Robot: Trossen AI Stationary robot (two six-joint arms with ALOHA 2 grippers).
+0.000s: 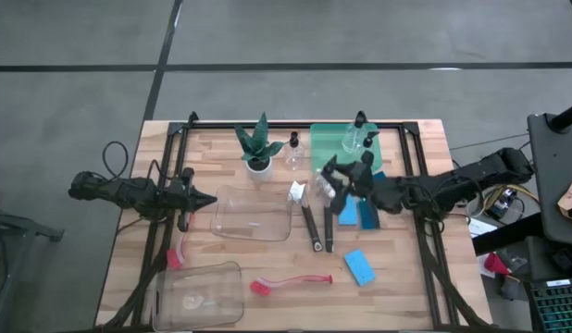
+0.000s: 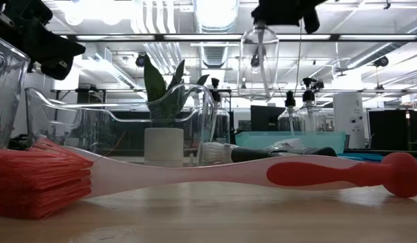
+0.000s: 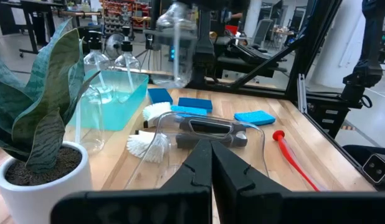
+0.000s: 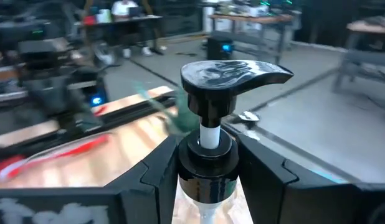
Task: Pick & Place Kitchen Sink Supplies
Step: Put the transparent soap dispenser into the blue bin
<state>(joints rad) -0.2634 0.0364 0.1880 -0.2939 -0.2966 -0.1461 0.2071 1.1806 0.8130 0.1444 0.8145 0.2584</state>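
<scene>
Right claw (image 1: pixel 334 178) is gripping a small clear plastic pump bottle w/ black top (image 4: pixel 208 134) by the neck, fingers clamped either side just under the pump head. In the low view that bottle (image 2: pixel 259 57) is hanging clear above the wooden counter (image 1: pixel 397 277), not touching anything. From above, the claw is sitting near the counter's middle, just beside the green tray (image 1: pixel 334 145) and over the white-headed, black-handled brushes (image 1: pixel 309 222).

Left claw (image 1: pixel 205 199) is waiting at the left edge, fingers pressed together and holding nothing, pointing at the clear plastic bin (image 1: pixel 254 213).

Two more clear bottles (image 1: pixel 360 134) are standing in the green tray; another (image 1: pixel 293 153) is standing on the counter between the tray and the green spiky plant in a white pot (image 1: pixel 258 148). Flat blue rectangular sponges (image 1: pixel 358 213) are lying right of the brushes, partly under the right arm; one more blue sponge (image 1: pixel 359 267) is lying apart, nearer the front edge. A red-handled brush (image 1: pixel 291 282) is lying along the front, beside a second clear bin (image 1: pixel 198 294). Another red brush (image 1: pixel 178 252) is lying at the left, below the left claw.
</scene>
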